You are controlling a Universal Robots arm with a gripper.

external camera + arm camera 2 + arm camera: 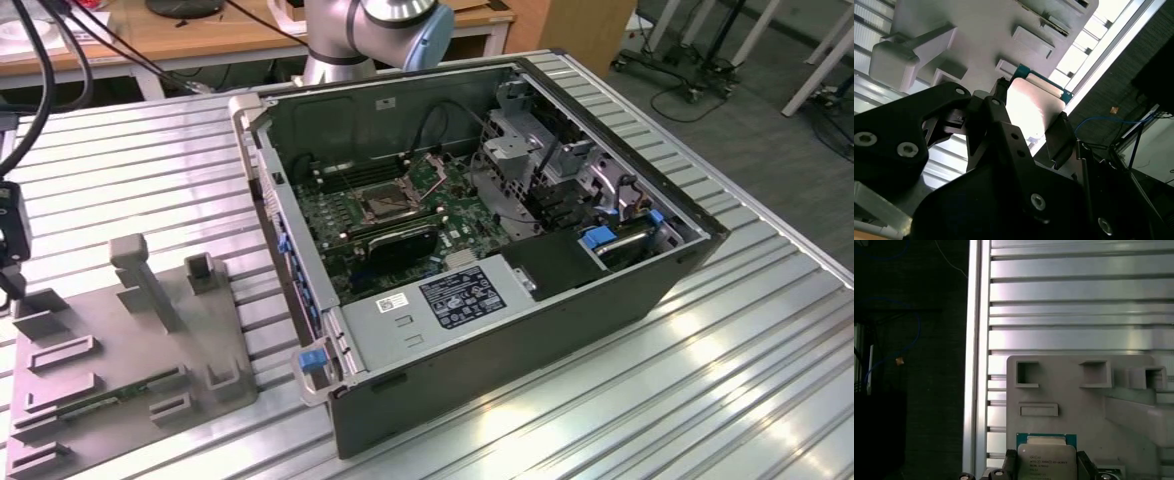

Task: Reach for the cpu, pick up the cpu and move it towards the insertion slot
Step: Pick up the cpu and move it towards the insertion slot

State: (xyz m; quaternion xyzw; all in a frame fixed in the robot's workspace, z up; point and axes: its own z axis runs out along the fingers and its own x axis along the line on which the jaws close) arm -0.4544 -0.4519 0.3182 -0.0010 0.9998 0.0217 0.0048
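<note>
The cpu (1031,107), a thin square chip with a pale metal top and a green rim, sits between my gripper's (1029,114) two black fingers. One finger (999,95) presses one edge and the other finger (1059,136) the opposite edge. In the first wrist view the cpu (1046,460) lies over the grey tray (1064,390), with my gripper (1046,466) shut around it. The chip does not rest on the tray but hangs well above it. The insertion slot (378,203), a dark socket in a silver frame, lies on the green board inside the open computer case (534,330), far to the exterior view's right of the tray (134,340).
The grey tray has upright posts (140,275) and rectangular recesses, and a long green circuit strip (100,400) lies in it. The ribbed metal table (747,380) ends close beside the tray, with dark floor and cables beyond the edge (976,365). Case walls ring the board.
</note>
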